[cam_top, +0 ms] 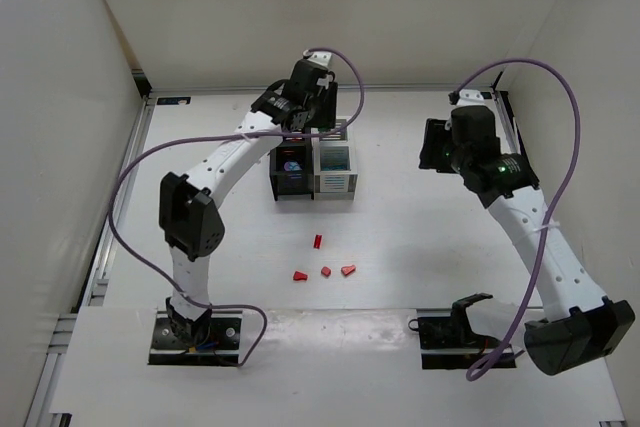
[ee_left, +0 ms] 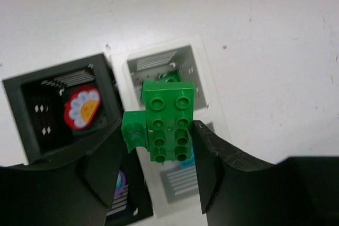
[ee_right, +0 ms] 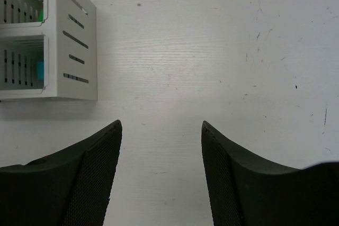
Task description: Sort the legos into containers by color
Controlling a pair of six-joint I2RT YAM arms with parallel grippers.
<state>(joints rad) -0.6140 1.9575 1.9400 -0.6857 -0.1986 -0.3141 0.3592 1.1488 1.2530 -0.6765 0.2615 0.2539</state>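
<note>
My left gripper (ee_left: 159,126) is opening around a green lego (ee_left: 170,110), a studded brick with a small arch piece at its left side. It hangs over the white container (ee_left: 204,80), where another green piece (ee_left: 170,76) lies in the far compartment. Beside it stands the black container (ee_left: 32,130), with a red flower-printed lego (ee_left: 82,107) inside. From above, the left gripper (cam_top: 300,112) hovers at the far end of the black container (cam_top: 276,185) and white container (cam_top: 335,185). Several red legos (cam_top: 326,271) lie on the table. My right gripper (ee_right: 161,146) is open and empty.
The right gripper (cam_top: 432,147) hangs above bare table to the right of the white container (ee_right: 74,35), which holds a teal piece (ee_right: 39,70). White walls enclose the table on three sides. A purple cable loops over each arm.
</note>
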